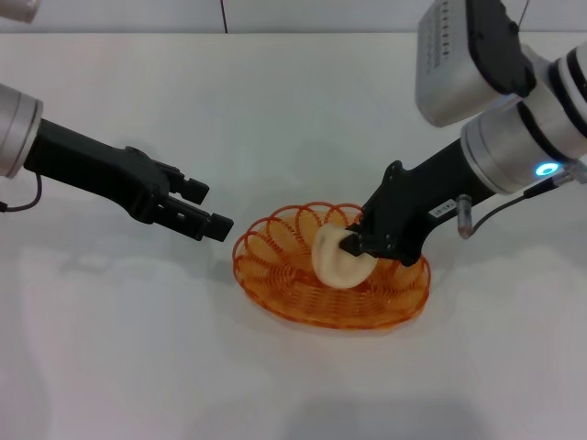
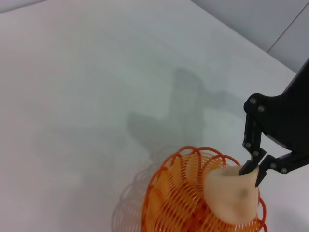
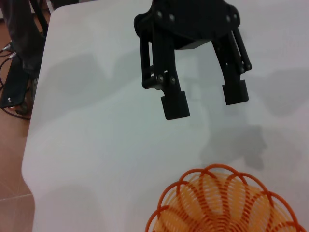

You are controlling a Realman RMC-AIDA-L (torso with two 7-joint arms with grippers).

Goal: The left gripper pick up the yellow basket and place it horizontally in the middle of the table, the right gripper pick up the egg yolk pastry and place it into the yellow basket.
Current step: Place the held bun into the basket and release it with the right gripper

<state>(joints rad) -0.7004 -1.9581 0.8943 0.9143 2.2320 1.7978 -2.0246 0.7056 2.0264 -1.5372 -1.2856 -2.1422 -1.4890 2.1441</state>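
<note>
Your right gripper [image 1: 353, 246] pinches the small, soft-looking cream-beige egg yolk pastry [image 1: 337, 260] by its rim, tilted inside the oval orange-yellow wire basket [image 1: 275, 266]; squeeze lightly, while the left gripper [image 1: 211, 207] hangs spread nearby.

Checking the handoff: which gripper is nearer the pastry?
Right. The right gripper is shut on the pastry, holding it over the basket. The left gripper hangs open beside the basket's left end, apart from it.
</note>
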